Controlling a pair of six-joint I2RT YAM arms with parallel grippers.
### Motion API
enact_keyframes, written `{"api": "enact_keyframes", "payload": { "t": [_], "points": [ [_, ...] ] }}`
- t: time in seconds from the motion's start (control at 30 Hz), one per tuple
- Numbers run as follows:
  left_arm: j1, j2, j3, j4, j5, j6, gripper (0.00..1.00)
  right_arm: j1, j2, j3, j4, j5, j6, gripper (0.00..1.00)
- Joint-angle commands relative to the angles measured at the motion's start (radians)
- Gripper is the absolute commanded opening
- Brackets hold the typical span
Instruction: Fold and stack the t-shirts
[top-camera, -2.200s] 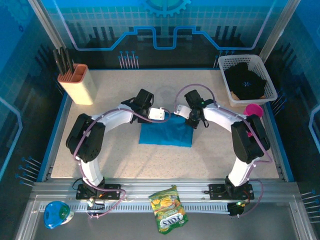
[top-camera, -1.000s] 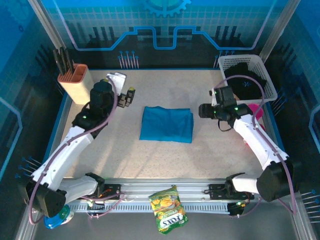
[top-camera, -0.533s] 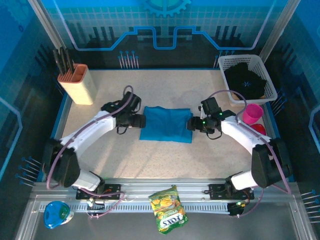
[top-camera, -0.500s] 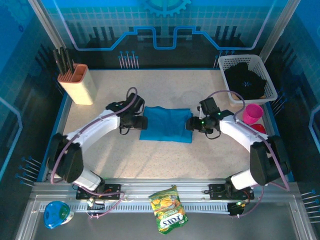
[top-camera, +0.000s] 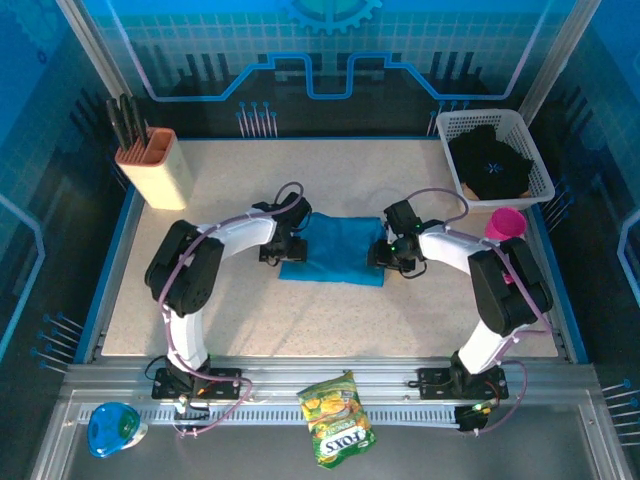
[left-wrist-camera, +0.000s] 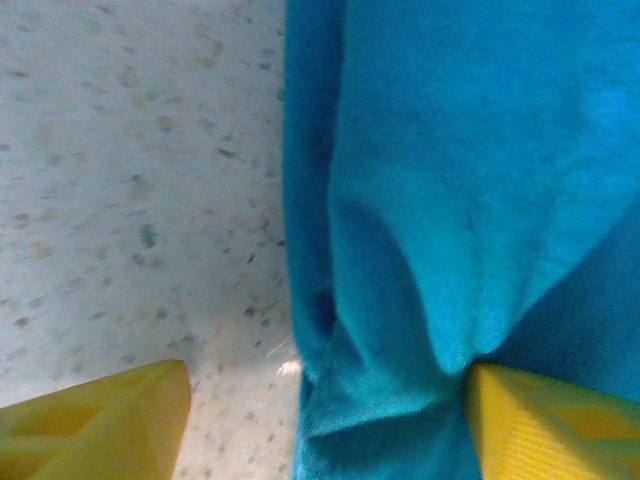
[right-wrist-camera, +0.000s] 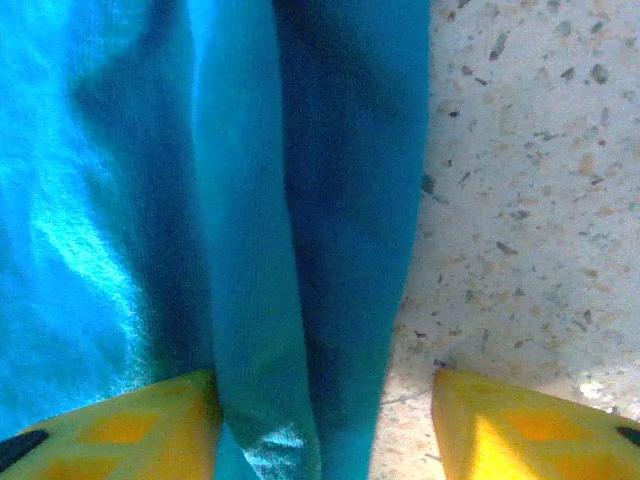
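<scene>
One black t-shirt (top-camera: 490, 165) fills one basket (top-camera: 442, 135); one folded teal t-shirt (top-camera: 335, 250) lies on the surface (top-camera: 330, 175), left pincer (left-wrist-camera: 328, 385) and right pincer (right-wrist-camera: 322, 385) each part-open astride its edges.

Speckled table (top-camera: 330, 320) holds teal t-shirt (top-camera: 340, 250), basket (top-camera: 449, 160), knife block (top-camera: 155, 175).
</scene>
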Motion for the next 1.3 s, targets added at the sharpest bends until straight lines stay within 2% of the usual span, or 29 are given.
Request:
{"api": "enact_keyframes", "payload": {
  "t": [0.0, 0.07, 0.2, 0.23, 0.33, 0.37, 0.4, 0.53, 0.7, 0.93, 1.13, 1.27],
  "points": [
    [-0.001, 0.059, 0.04, 0.026, 0.013, -0.021, 0.67, 0.018, 0.041, 0.018, 0.041, -0.009, 0.01, 0.47],
    [-0.001, 0.079, 0.047, 0.038, 0.026, -0.024, 0.62, 0.019, 0.051, 0.022, 0.046, -0.011, 0.008, 0.37],
    [-0.001, 0.11, 0.063, 0.049, 0.029, -0.022, 0.33, 0.018, 0.082, 0.043, 0.053, -0.011, -0.002, 0.22],
    [0.0, 0.117, 0.069, 0.048, 0.028, -0.021, 0.3, 0.019, 0.09, 0.051, 0.052, -0.011, -0.005, 0.17],
    [0.001, 0.151, 0.1, 0.036, 0.023, -0.012, 0.1, 0.012, 0.132, 0.091, 0.045, -0.02, -0.024, 0.0],
    [0.002, 0.165, 0.117, 0.03, 0.018, -0.008, 0.03, 0.007, 0.15, 0.114, 0.037, -0.024, -0.032, 0.0],
    [0.004, 0.18, 0.136, 0.022, 0.014, -0.002, 0.0, -0.001, 0.165, 0.136, 0.032, -0.027, -0.042, 0.0],
    [0.026, 0.244, 0.243, -0.024, -0.009, 0.041, 0.0, -0.038, 0.218, 0.234, 0.024, -0.022, -0.097, 0.0],
    [0.091, 0.358, 0.472, -0.108, -0.022, 0.121, 0.0, -0.101, 0.326, 0.438, 0.004, -0.022, -0.188, 0.0],
    [0.179, 0.6, 0.927, -0.271, -0.009, 0.22, 0.0, -0.162, 0.54, 0.762, -0.045, -0.038, -0.264, 0.0],
    [0.213, 0.823, 1.346, -0.394, 0.037, 0.31, 0.0, -0.2, 0.709, 1.003, -0.095, -0.058, -0.249, 0.0],
    [0.223, 0.848, 1.388, -0.344, 0.049, 0.349, 0.0, -0.209, 0.782, 1.127, -0.132, -0.055, -0.246, 0.0]
  ]
}}
